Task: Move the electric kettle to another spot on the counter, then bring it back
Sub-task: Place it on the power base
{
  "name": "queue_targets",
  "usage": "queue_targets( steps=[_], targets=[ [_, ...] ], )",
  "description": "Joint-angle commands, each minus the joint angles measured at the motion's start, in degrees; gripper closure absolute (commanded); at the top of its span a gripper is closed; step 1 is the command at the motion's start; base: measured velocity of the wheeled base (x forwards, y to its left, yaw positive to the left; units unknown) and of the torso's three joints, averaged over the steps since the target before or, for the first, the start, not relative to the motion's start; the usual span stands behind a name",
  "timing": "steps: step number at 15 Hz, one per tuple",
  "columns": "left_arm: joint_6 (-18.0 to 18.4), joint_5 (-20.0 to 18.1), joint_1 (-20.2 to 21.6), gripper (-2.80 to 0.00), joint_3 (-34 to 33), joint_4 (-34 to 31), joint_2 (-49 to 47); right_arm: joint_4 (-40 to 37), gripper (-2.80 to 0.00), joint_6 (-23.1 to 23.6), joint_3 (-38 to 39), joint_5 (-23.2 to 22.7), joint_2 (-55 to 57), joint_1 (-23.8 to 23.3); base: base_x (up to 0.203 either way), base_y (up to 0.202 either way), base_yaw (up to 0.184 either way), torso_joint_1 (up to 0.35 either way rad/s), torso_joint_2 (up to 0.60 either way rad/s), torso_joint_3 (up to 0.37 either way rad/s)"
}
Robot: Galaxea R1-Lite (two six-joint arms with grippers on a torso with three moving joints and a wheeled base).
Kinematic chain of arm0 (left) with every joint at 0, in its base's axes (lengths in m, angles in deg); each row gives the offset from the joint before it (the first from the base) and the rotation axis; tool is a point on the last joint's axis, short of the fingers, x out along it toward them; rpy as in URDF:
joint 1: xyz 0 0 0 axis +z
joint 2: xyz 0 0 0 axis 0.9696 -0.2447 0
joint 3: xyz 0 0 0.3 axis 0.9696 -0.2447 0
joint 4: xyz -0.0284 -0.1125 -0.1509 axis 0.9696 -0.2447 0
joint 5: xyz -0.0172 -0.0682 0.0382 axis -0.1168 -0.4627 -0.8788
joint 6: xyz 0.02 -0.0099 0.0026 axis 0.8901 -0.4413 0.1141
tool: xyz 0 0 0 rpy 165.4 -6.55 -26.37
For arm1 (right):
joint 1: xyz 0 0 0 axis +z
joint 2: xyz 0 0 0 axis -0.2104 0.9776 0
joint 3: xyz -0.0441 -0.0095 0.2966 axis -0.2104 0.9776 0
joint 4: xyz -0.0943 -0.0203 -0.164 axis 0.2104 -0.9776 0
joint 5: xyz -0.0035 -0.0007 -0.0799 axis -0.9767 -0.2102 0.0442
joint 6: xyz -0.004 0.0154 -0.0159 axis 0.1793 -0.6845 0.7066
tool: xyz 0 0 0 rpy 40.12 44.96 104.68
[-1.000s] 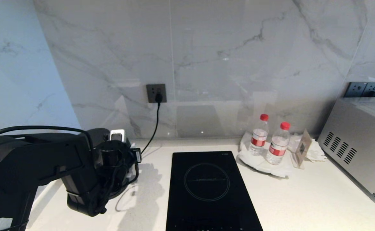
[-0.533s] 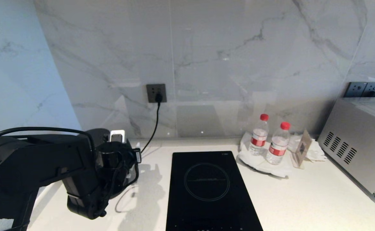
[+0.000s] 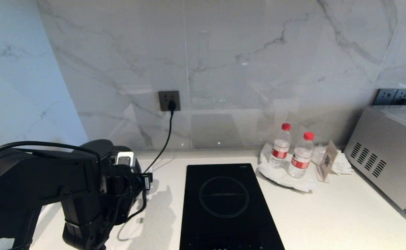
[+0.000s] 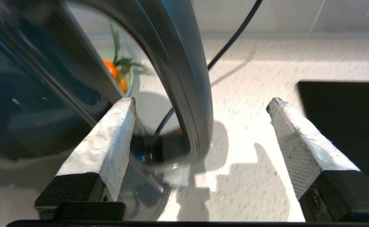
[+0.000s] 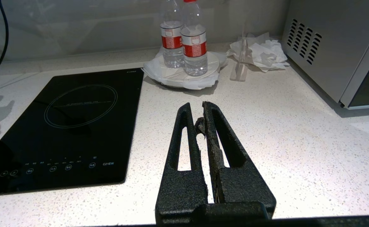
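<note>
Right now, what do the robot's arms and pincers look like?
The left arm is bulky matte black, with loose black cables looping around its wrist. The left pincer has wedge-shaped fingers wrapped in rough white padding on black mounts. The right pincer is textured black, with slotted triangular fingers and frayed inner pads.

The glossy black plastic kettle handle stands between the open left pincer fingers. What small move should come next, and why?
Probably draw the left pincer straight back. Its jaws stand wide around the glossy black plastic kettle's loop handle, gripping nothing, and the kettle seems set down on the white speckled counter.
</note>
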Motion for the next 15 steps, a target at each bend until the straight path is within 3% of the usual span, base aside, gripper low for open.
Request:
queue_targets(
  steps=[1, 7, 15],
  targets=[
    [-0.1, 0.1, -0.1, -2.80, -0.7, 0.5, 0.2, 0.0, 0.00, 0.0, 0.0, 0.0, 0.1, 0.0, 0.000, 0.000, 0.000, 0.000, 0.00, 0.000],
    [0.1, 0.1, -0.5, -2.80, 1.3, 0.5, -0.2, 0.0, 0.00, 0.0, 0.0, 0.0, 0.0, 0.0, 0.000, 0.000, 0.000, 0.000, 0.00, 0.000],
    [-0.2, 0.0, -0.9, -2.80, -3.7, 0.5, 0.1, 0.0, 0.00, 0.0, 0.0, 0.0, 0.0, 0.0, 0.000, 0.000, 0.000, 0.000, 0.00, 0.000]
  ],
)
